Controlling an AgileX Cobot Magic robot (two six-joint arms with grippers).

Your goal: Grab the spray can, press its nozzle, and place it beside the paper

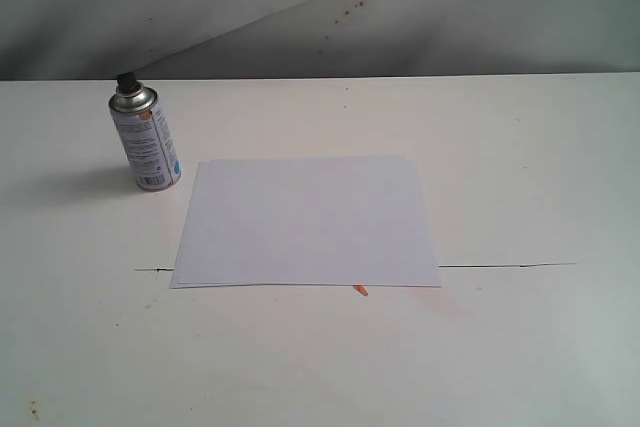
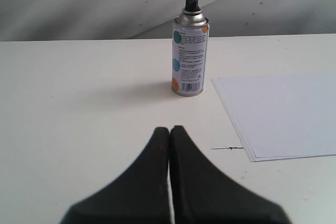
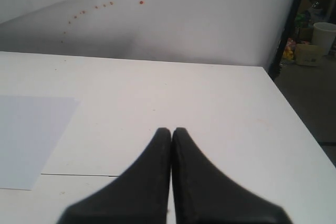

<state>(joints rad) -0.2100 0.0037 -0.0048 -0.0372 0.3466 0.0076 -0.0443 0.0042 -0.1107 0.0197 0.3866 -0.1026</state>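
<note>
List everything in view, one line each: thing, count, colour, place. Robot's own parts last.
spray can: one, silver with white label, upright on the table beside the paper's far left corner, not touching it
nozzle: one, black, atop the can
paper: one, white, flat mid-table
orange mark: one, at the paper's near edge
table: one, white
bucket: one, white, beyond the table's edge
left pincer: one, black, shut, empty, facing the can
right pincer: one, black, shut, empty

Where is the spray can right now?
In the exterior view the spray can stands upright on the left of the white table, just beyond the far left corner of the paper, not on it.
</note>
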